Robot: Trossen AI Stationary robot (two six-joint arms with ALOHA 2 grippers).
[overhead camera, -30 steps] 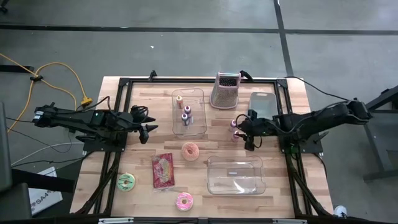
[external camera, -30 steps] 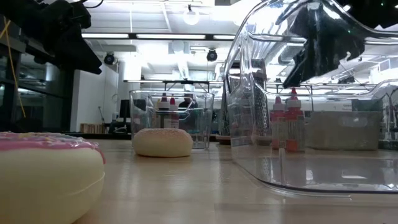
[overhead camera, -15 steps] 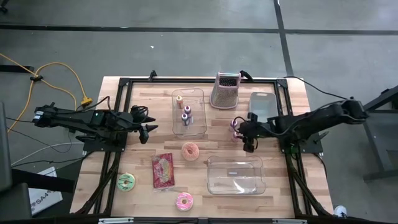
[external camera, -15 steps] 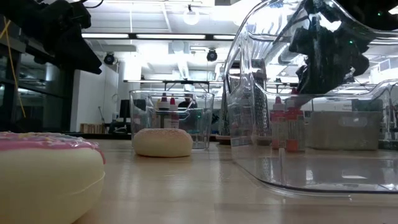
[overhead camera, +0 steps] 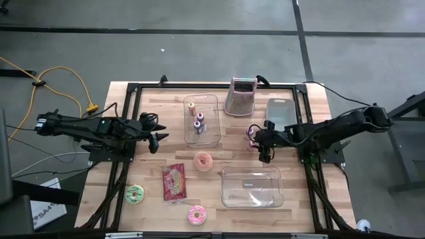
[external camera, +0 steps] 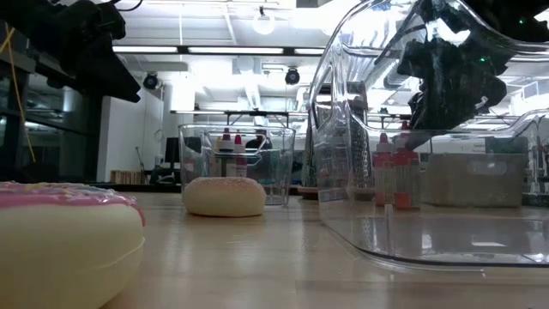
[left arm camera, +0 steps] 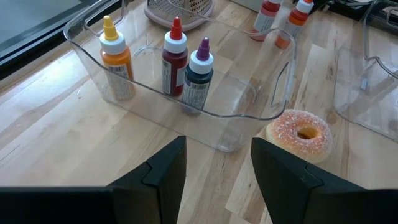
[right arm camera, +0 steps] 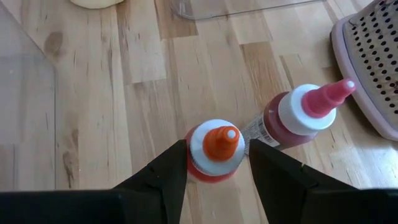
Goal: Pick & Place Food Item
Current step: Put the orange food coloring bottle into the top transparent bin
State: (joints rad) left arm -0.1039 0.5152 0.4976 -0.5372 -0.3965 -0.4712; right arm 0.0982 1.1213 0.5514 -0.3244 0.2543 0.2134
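Observation:
Two small red bottles stand on the table right of centre, one orange-capped (right arm camera: 214,148) and one pink-capped (right arm camera: 308,112); the pair (overhead camera: 251,137) also shows from above. My right gripper (right arm camera: 216,171) is open and slants down over them, a finger on either side of the orange-capped bottle. My left gripper (overhead camera: 158,139) waits open above the table's left side, facing a clear bin (left arm camera: 186,109) that holds three bottles. A sugared donut (overhead camera: 203,160) lies flat at the table's middle. My right gripper comes from the table's right, slanting down, with its two fingers (right arm camera: 171,168) flanking the orange-capped bottle's top (right arm camera: 214,140). I cannot tell whether they touch it. The bottle stands upright on the table.
An empty clear bin (overhead camera: 252,187) sits near the front right. A pink-based grater (overhead camera: 241,96) and a grey bin (overhead camera: 280,109) stand at the back. A green donut (overhead camera: 135,194), a red packet (overhead camera: 174,181) and a pink donut (overhead camera: 196,214) lie near the front left.
My right gripper has sunk a little toward the two bottles and tipped further downward, then held still. Its fingers have kept the same gap.

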